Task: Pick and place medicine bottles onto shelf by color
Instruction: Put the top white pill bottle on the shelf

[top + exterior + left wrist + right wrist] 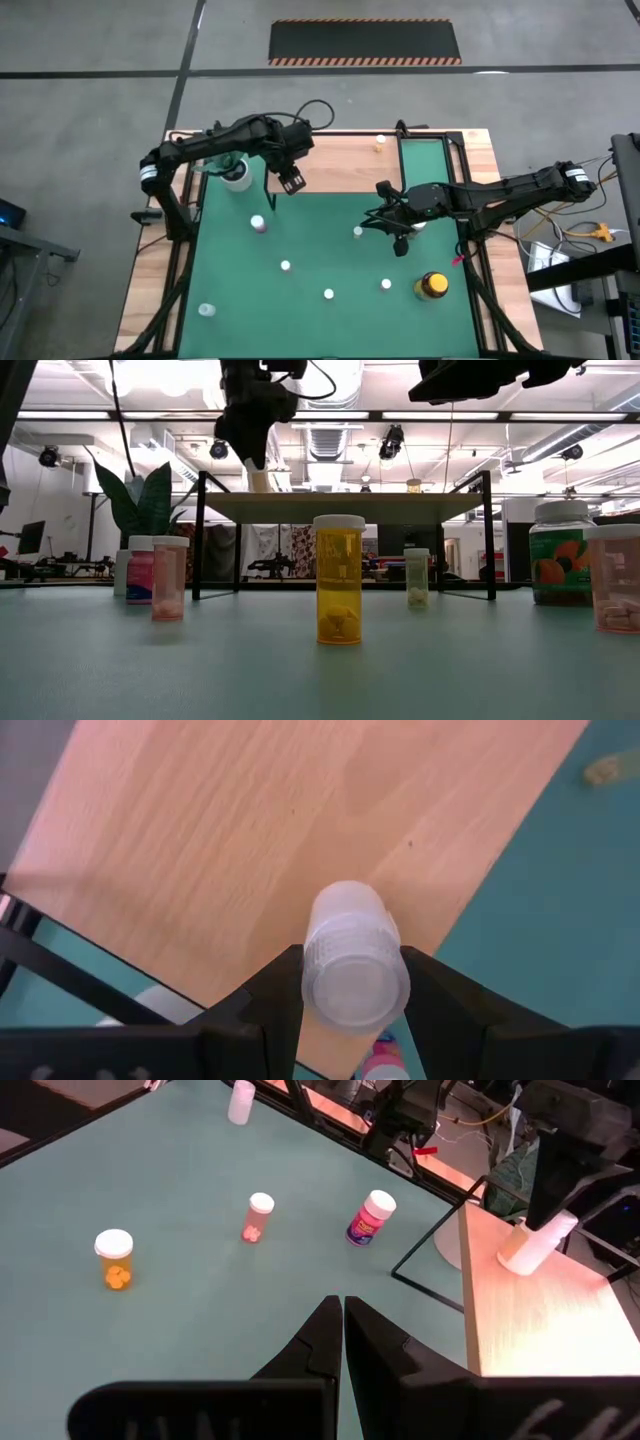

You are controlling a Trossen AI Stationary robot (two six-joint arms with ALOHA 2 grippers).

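Note:
My left gripper [291, 181] is over the near edge of the light-wood shelf [340, 160], shut on a small white medicine bottle [350, 945]. In the right wrist view that bottle [530, 1245] leans with its base at the shelf top [540, 1320]; I cannot tell if it touches. My right gripper [398, 235] is shut on nothing above the green mat, right of centre. A small bottle [380, 142] stands on the shelf's far right corner. Loose bottles stand on the mat: a pink-labelled one [259, 224], an orange one [339, 580], and a dark yellow-lidded jar [432, 286]. My left gripper pinches the white bottle between its two fingers at the sides of its white cap [312, 982]. The fingers [432, 995] come from above, pointing steeply down. The bottle hangs below them, tilted, cap up and base toward the shelf top.
A white pot with a green plant [235, 175] stands at the shelf's left end, close to my left arm. Several small bottles [328, 294] dot the mat's near half. A greenish jar [563, 553] stands near my right arm. Black frame rails [180, 260] edge the mat.

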